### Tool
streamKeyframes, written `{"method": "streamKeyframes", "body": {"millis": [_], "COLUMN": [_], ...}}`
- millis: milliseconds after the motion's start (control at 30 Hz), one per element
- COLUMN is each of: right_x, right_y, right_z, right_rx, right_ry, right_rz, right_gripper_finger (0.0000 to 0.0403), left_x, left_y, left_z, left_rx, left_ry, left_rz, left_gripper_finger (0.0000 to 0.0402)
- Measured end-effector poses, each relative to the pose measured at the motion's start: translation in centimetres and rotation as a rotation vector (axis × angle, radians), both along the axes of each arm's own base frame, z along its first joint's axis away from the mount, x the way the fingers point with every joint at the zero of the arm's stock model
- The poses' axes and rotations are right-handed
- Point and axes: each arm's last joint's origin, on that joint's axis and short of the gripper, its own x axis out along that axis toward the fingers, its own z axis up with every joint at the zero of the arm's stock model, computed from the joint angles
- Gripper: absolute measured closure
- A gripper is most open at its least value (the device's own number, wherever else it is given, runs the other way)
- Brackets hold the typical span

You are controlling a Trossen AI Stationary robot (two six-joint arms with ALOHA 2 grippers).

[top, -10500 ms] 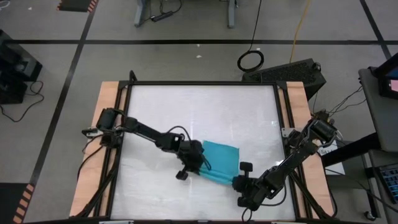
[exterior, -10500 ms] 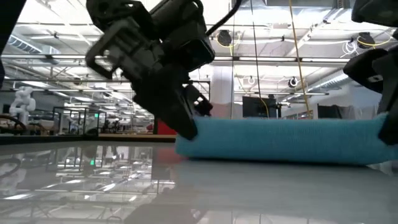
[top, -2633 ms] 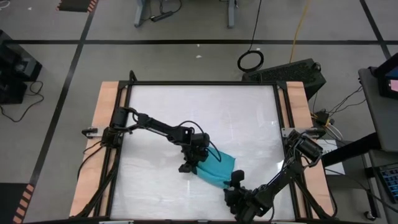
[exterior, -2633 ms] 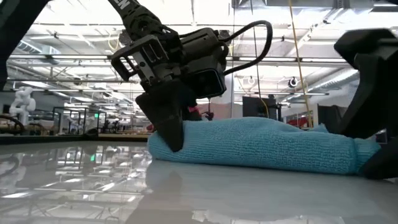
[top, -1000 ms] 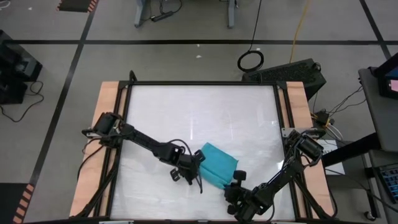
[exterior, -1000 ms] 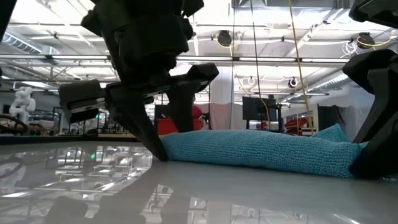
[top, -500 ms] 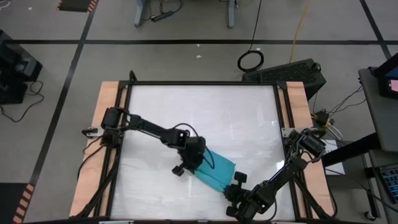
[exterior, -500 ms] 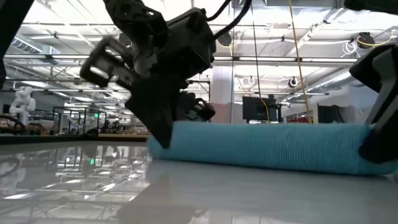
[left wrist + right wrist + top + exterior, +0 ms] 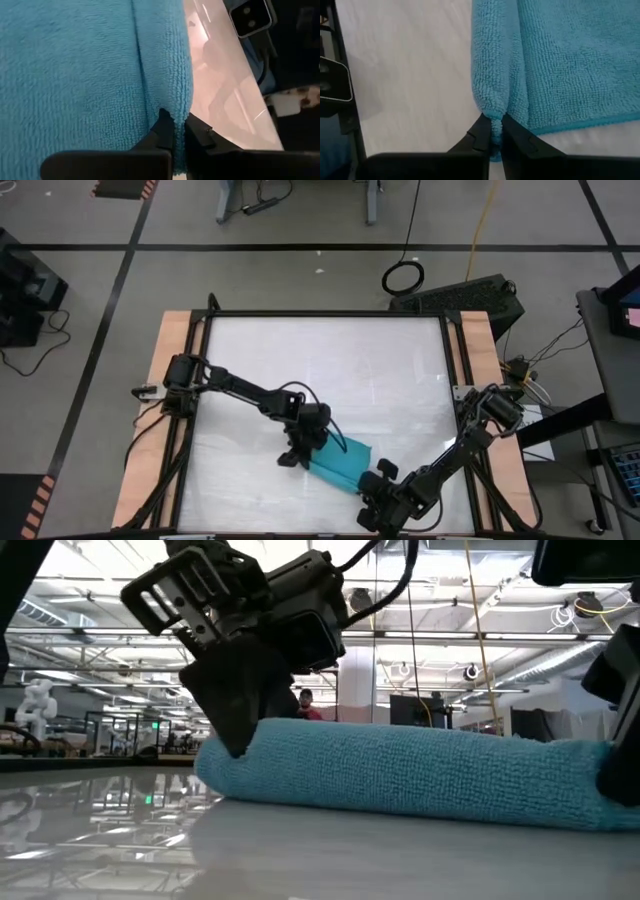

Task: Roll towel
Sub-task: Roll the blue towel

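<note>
Small turquoise-blue soft cloth towel lies folded, lower centre of the white tabletop. Left gripper and right gripper each pinch an opposite towel end.

The towel is soft looped cloth, matt and nubbly (a ribbed weave shows up close). The table top is smooth, glossy white, mirroring the room, with bare wood strips along its left and right edges.
</note>
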Motion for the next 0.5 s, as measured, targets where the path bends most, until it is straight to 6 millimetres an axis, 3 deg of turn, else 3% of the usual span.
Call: {"method": "streamKeyframes", "body": {"millis": [267,500], "right_x": [0.3,-0.4], "right_y": [-0.6,-1.2], "right_z": [1.4,3.0], "right_rx": [0.024,-0.009], "right_ry": [-0.009,-0.001], "right_rz": [0.013,0.012], "right_gripper_finger": [0.0375,0.0322], "left_x": [0.0,0.1], "left_y": [0.1,0.7], "left_z": [-0.1,-0.2], "left_rx": [0.021,0.057], "left_ry": [0.084,0.109], "left_rz": [0.104,0.174], "left_gripper_finger": [0.0388,0.0388]}}
